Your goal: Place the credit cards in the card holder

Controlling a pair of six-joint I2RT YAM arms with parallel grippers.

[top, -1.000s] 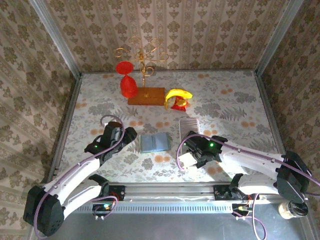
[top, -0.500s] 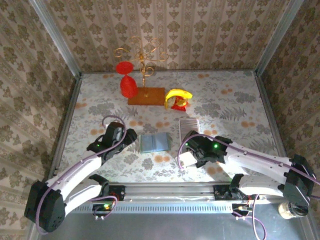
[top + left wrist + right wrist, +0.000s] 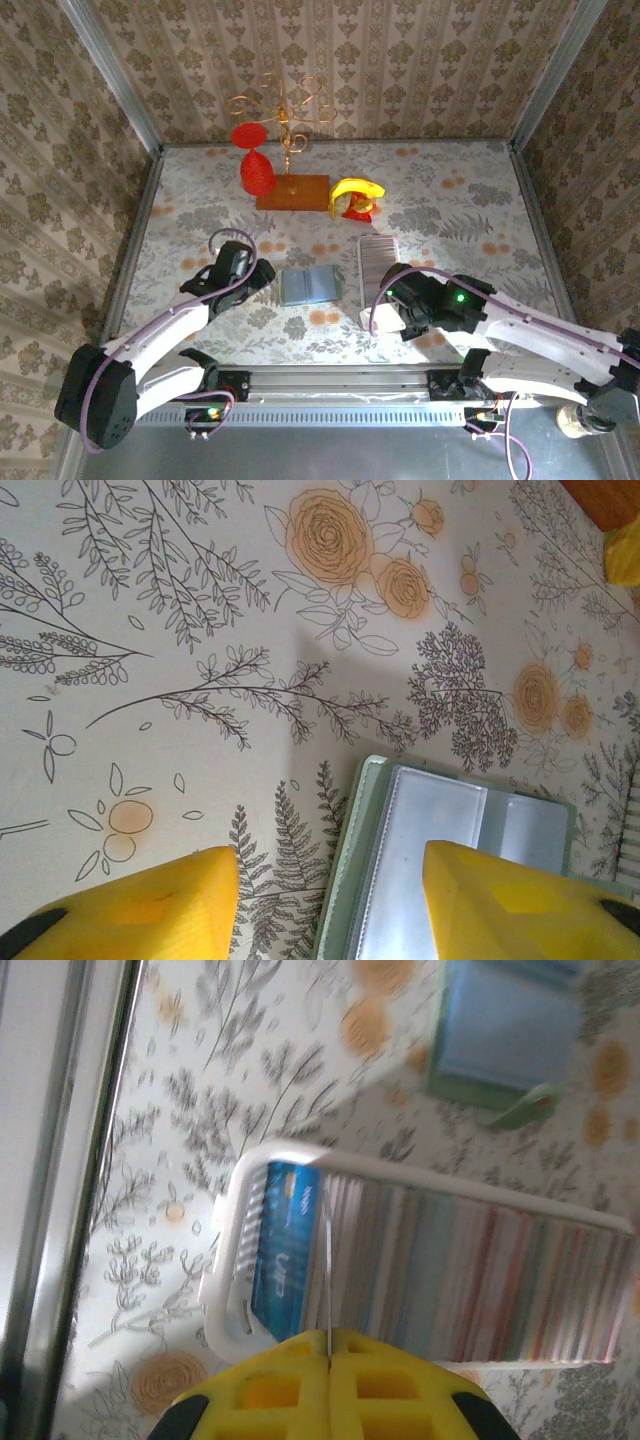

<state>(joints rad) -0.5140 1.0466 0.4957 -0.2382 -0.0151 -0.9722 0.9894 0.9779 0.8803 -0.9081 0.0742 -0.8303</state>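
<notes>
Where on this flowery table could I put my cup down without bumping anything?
Widest bare patch: the far right, between the yellow banana, the white tray and the right wall. Another lies far left, beside the red goblet. The near middle is crowded: open card holder, tray, left gripper and right gripper.

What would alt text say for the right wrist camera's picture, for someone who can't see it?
The right gripper, yellow, is closed on what looks like a thin card seen edge-on, above a white tray with a blue card at one end. The open green card holder lies beyond on a floral tablecloth.
</notes>
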